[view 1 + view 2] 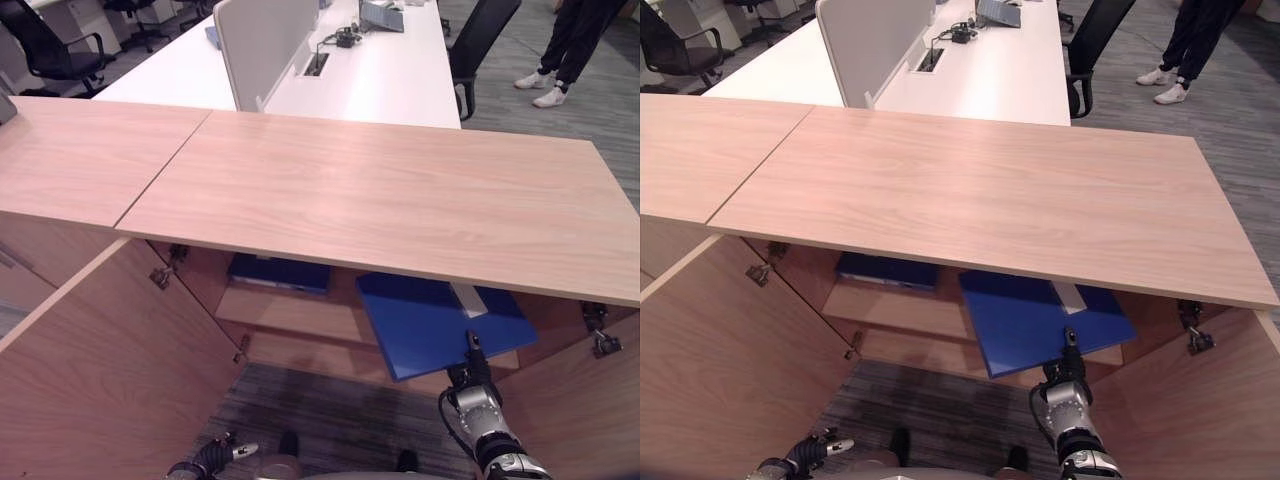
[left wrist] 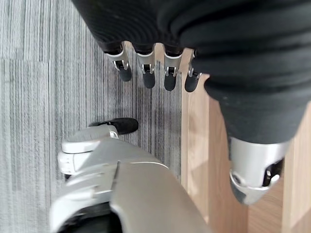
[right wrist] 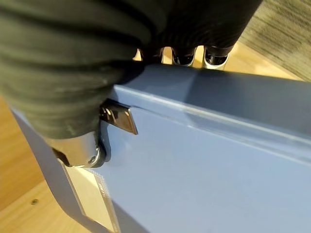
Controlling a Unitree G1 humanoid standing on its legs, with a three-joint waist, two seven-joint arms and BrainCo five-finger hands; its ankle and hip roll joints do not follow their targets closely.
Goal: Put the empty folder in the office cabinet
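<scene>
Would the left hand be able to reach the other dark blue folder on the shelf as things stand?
Probably yes: the left hand hangs low and open, both cabinet doors stand open, and nothing blocks the shelved folder.

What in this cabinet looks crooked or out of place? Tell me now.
The blue folder held by the right hand lies askew: it sticks out past the cabinet shelf's front edge, turned at an angle to it. A second blue folder farther in lies square to the shelf. The left hand hangs idle over the carpet.

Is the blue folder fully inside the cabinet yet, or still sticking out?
Sticking out. The blue folder lies flat, its near edge overhanging the cabinet shelf, with the right hand gripping that edge.
</scene>
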